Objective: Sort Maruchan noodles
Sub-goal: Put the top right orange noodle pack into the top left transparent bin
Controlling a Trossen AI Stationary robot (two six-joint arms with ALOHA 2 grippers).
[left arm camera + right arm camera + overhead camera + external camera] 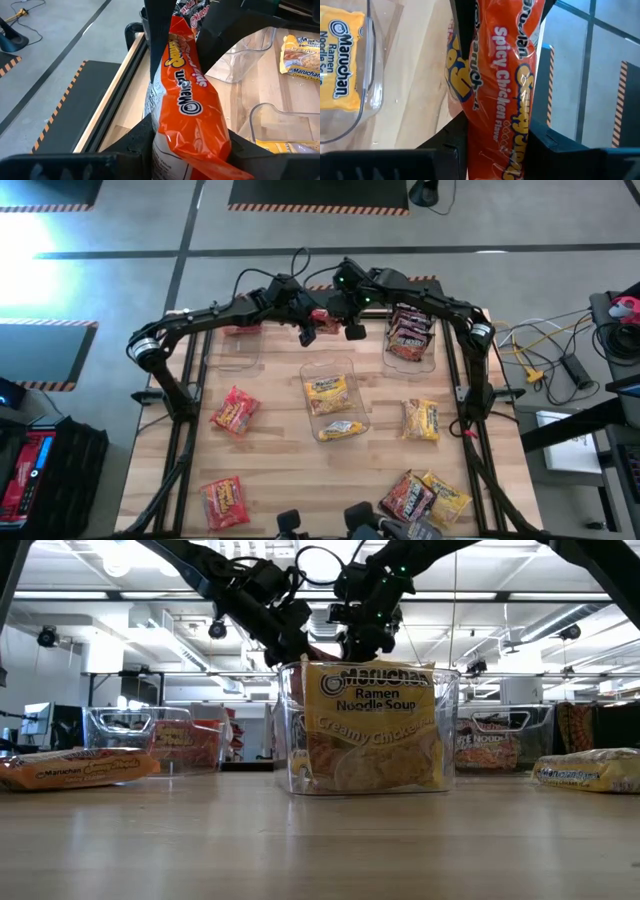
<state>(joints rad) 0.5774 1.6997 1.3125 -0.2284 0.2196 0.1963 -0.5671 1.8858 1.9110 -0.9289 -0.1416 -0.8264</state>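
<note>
Both grippers meet above the table's far edge, shut on one red Maruchan spicy chicken packet [320, 315], [187, 95], [500, 75]. My left gripper [305, 330], [190, 145] has one end and my right gripper [352, 328], [497, 145] the other. Loose packets lie flat on the table: two red [235, 412], [225, 502], two yellow [422, 420], [447, 496] and a dark one [405, 498]. The middle clear bin [352, 370] holds yellow packets, the right bin [432, 358] dark ones, and the left bin [235, 352] a red one. My left gripper pinches the red packet's one end [192, 130] between its two fingers [140, 140], across the flat faces. The packet is lifted clear and runs on to the other gripper. My right gripper pinches the packet's opposite end [495, 125] between its two fingers [545, 142]. The packet stands on edge between them, clear of the table, and spans the gap between the two grippers.
Three clear bins stand in a row across the table's far half, the middle one [370, 725] nearest the centre. Loose packets take up the near left and near right of the wooden top [290, 460]. Cables and gear lie off the table's right side [560, 360].
</note>
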